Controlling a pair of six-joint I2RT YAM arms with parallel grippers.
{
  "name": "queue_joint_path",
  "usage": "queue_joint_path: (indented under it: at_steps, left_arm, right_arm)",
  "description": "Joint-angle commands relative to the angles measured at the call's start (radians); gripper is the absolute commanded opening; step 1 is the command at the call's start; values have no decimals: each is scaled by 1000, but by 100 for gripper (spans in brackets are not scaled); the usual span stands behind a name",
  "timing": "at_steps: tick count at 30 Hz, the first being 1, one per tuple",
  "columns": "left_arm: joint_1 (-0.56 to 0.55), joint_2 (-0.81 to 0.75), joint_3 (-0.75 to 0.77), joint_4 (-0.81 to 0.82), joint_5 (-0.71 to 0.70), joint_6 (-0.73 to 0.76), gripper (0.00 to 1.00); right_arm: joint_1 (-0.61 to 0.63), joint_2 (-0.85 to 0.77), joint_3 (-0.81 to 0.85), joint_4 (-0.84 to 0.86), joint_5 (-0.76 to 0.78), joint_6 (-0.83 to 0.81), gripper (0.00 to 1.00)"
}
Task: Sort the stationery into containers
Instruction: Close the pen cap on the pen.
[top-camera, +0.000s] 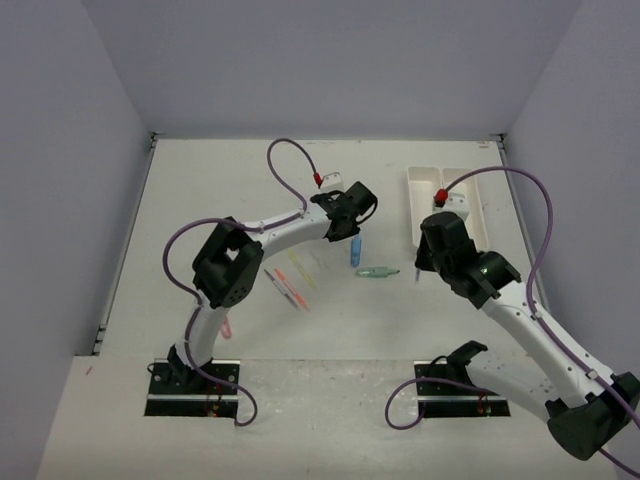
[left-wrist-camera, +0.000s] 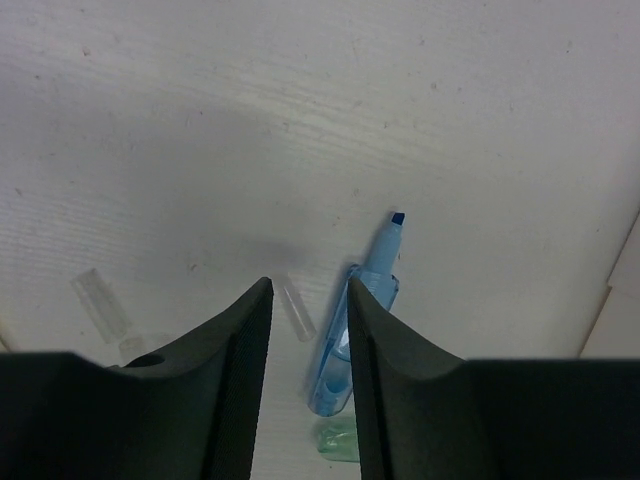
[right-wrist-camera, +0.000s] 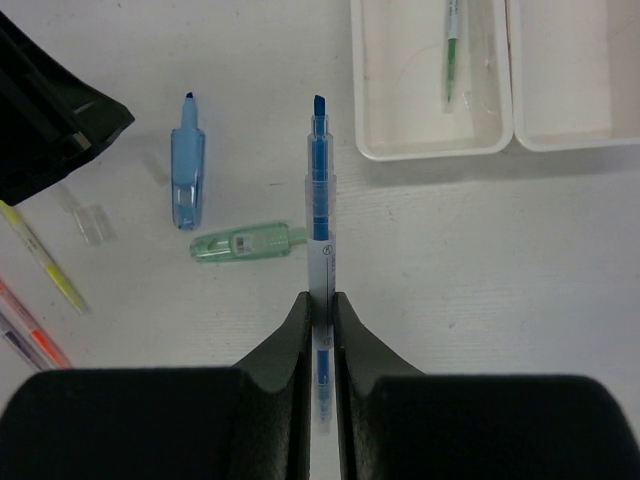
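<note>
Sorting has barely started: one green pen (right-wrist-camera: 452, 50) lies in a tray (right-wrist-camera: 430, 152). My right gripper (right-wrist-camera: 320, 305) pinches a thin blue pen (right-wrist-camera: 320, 200) just short of it. My left gripper (left-wrist-camera: 308, 300), narrow and empty, hovers beside the stubby blue marker (left-wrist-camera: 375, 285). Other pens (right-wrist-camera: 45, 265) lie loose.

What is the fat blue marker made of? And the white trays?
The stubby light-blue marker looks like tinted see-through plastic, glossy, its insides faintly showing. The narrow white rectangular trays look like smooth moulded plastic: thin walls, rounded corners, slight sheen. Probably, not certainly.
</note>
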Motion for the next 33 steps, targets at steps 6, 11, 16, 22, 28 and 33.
queue_joint_path:
  at_steps: [6,11,16,22,28,33]
  left_arm:
    - [-20,50,-1,-51,-3,-81,35]
    - [-25,75,3,-47,14,-87,32]
    - [-25,88,-3,-47,34,-89,24]
    - [-26,90,-28,-34,66,-80,10]
    - [-24,-73,-138,21,7,-64,0]
    - [-27,-430,-351,365,67,223,0]
  right_arm:
    - [0,-41,-13,52,-19,-18,0]
    - [0,-39,-16,59,-37,-26,0]
    - [0,-46,-21,67,-52,-29,0]
    - [0,-36,-16,76,-78,-37,0]
    - [0,-73,-129,256,-369,-63,0]
    - [2,-183,-378,657,-770,42,0]
